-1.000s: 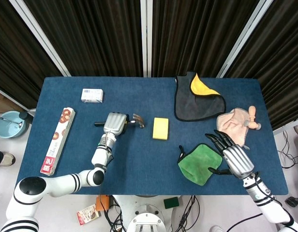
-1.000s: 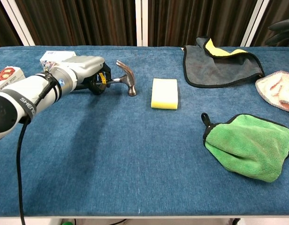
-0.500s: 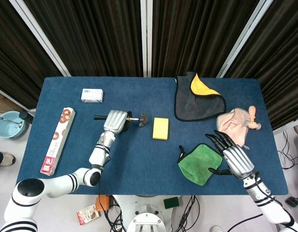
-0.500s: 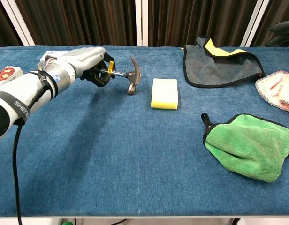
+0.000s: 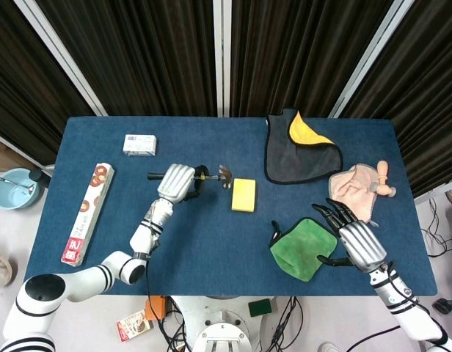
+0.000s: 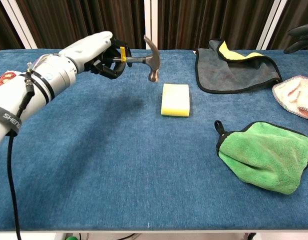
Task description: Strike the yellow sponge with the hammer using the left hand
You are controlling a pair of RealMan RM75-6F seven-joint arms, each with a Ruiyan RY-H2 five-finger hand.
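The left hand is raised off the table, fingers curled around the hammer handle, forearm stretching forward from the lower left. The right hand hovers above the table at the right side, palm down, fingers spread apart, holding nothing.

Hammer: small claw hammer, dark metal head, slim shaft with a yellow band near the grip. Held clear of the table, shaft roughly level, head pointing down, claw up. Head hangs just left of and above the sponge's far left corner, not touching it. In the head view it lies left of the sponge.

Yellow sponge: pale yellow rectangular block, lying flat on the blue tabletop near the table's middle, long side running near to far.
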